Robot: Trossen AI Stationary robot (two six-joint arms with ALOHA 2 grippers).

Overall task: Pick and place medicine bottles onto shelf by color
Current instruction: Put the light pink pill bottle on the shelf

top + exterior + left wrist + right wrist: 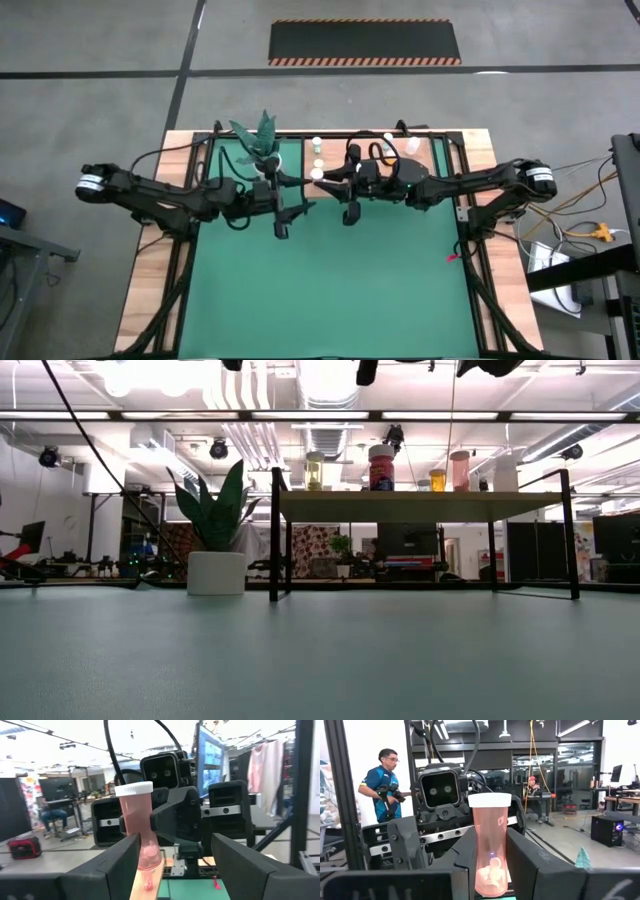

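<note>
In the low view both arms are cut off at the top; the far bottles (438,480) blur together.

The pink bottle (490,865) is showing clear, glossy plastic under a ribbed white cap, and the right claw (487,870) pinching it is looking like matt dark plastic. The shelf (420,506) is showing pale wood on thin black metal legs, and the surface (330,290) is wearing a matt green mat.

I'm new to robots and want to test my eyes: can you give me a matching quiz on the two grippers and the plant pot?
1. left gripper
2. right gripper
3. plant pot

A. white, standing on the green mat
B. fingers open
C. shut on the pink bottle

Pairs: 1-B, 2-C, 3-A
</note>
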